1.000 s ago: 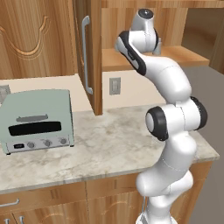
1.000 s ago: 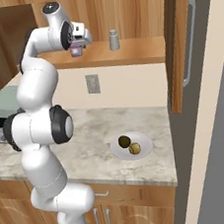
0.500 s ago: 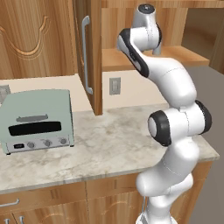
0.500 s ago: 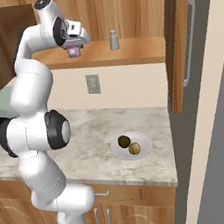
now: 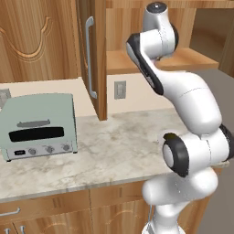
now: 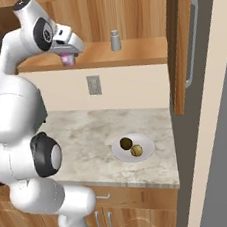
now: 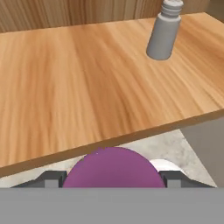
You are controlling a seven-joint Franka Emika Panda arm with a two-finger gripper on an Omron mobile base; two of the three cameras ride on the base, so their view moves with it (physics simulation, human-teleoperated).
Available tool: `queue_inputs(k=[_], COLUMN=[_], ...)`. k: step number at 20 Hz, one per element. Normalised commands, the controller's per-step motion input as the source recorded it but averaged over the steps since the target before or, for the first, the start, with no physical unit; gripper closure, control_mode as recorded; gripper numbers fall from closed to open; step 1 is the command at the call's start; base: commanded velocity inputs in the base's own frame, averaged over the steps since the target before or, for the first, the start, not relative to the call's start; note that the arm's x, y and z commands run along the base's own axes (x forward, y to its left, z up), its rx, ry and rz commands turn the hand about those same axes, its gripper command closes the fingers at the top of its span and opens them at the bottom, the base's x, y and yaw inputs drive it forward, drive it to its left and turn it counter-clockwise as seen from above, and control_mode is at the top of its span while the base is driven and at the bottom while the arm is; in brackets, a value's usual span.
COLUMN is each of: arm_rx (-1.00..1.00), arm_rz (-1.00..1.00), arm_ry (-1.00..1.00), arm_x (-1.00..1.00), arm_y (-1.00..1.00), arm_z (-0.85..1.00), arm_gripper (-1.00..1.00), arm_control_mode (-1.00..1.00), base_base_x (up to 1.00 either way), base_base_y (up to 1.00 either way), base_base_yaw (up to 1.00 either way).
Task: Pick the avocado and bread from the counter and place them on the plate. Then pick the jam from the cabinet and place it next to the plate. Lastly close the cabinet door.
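My gripper [image 6: 70, 54] is shut on the purple jam [image 6: 68, 60] and holds it at the front edge of the cabinet's shelf [image 6: 128, 53]. In the hand view the jam [image 7: 113, 168] sits between my fingertips [image 7: 52, 178], over the shelf's edge [image 7: 87, 87]. The white plate [image 6: 145, 143] lies on the counter [image 6: 88, 134], below and to the right. The dark avocado [image 6: 125, 143] and the tan bread [image 6: 136, 150] rest on it side by side. The cabinet door [image 6: 181, 52] stands open at the right, and it hangs left of the shelf in the left base view [image 5: 96, 55].
A grey shaker bottle [image 6: 115, 40] stands further right on the shelf, also seen in the hand view [image 7: 164, 30]. A pale green toaster oven [image 5: 39, 125] occupies the counter's left end. An outlet [image 6: 94, 84] sits on the wall under the shelf.
The jaws closed on the jam jar a second ago. The hand has since drawn it slightly back and left, toward the shelf's front edge.
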Motion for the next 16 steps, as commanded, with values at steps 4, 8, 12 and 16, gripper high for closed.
queue_inputs(k=[4,8,12,16], arm_rx=[0.01,0.0,0.0,0.0], arm_rz=[-0.2,-0.27,-0.33,-0.31], arm_ry=[-0.05,-0.02,0.0,0.0], arm_x=[-1.0,-0.89,-0.79,-0.63], arm_y=[-0.02,0.0,0.0,0.0], arm_z=[0.0,0.0,-0.06,-0.21], arm_gripper=[1.0,1.0,1.0,1.0], arm_control_mode=[-1.0,-1.0,-1.0,-1.0], base_base_x=[0.0,0.0,0.0,0.0], base_base_y=[0.0,0.0,0.0,0.0], base_base_yaw=[0.0,0.0,0.0,0.0])
